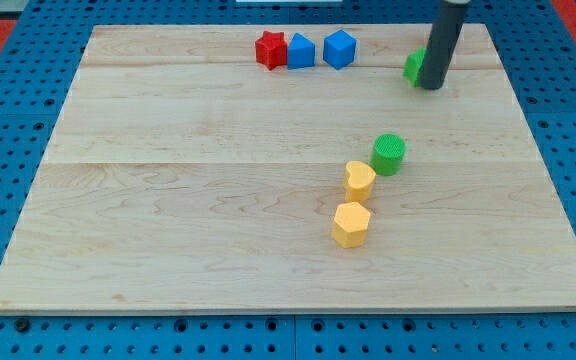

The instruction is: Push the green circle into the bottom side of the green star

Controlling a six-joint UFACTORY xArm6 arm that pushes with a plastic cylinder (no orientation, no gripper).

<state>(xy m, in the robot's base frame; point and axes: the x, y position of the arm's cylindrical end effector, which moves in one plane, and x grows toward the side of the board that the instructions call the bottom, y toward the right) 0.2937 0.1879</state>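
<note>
Pale wooden worktop [168, 200] on a blue pegboard base, seen from the front. No jaws on this rig and nothing held: only a straight dark rod ending in my tip [431, 87], set down near the view's top right.

Small green plastic star [414, 67] mostly hidden behind the rod, touching or just beside my tip on the view's left (outline hard to make out, so shape taken from the task sentence). Green plastic circle [389, 154], a short cylinder, well below the star toward the view's middle and slightly to the left of it. Just below-left of the circle, a yellow heart-shaped block [359, 180], nearly touching; below that, a yellow hexagonal block [351, 224]. Along the top edge, a red star-like block [270, 49], a blue block [300, 50] and a second blue block [339, 48], close together in a row and well clear of the work.

Judged as the approach stage: circle not yet pushed. Best done by swinging wide around the view's right of the circle, avoiding any nudge to the star, then dropping in beneath the circle on its lower-left side. Tight there (yellow heart close by), so entry from the right and below seems safest. Then a steady push up and slightly right, centred to prevent the round block rolling aside, stopping on contact with the star's bottom side.
</note>
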